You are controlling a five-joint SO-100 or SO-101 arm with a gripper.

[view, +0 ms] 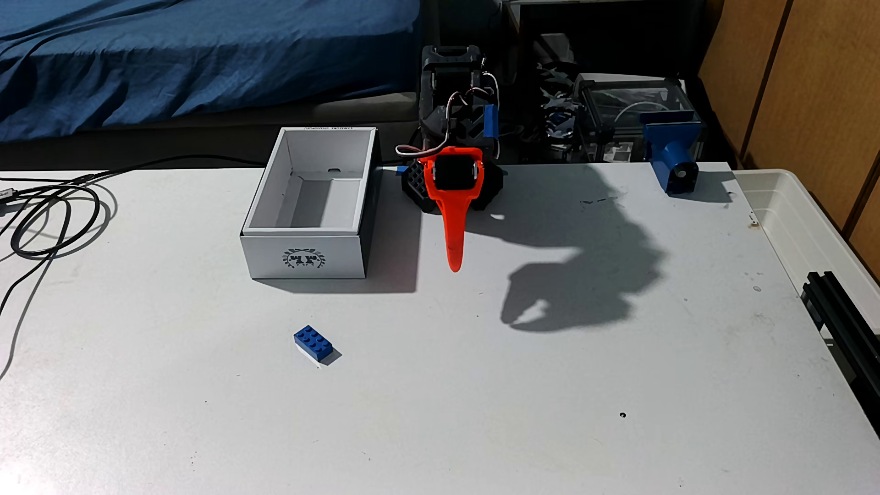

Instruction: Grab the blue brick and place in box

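From where I stand the orange tool (455,266) hangs tip-down near the arm's base at the far side of the tabletop (524,381), gripping nothing; its fingers are pressed together. Just beside it, at about nine o'clock, sits the white cardboard box (305,257), open-topped and empty. The blue brick (313,343) lies studs-up and skewed on the bare surface, well apart from the tool at roughly seven o'clock and nearer me than the box. To start well, I'd reckon the arm should swing out over the brick, turn the wrist to match that skew, part the fingers and close across the short sides
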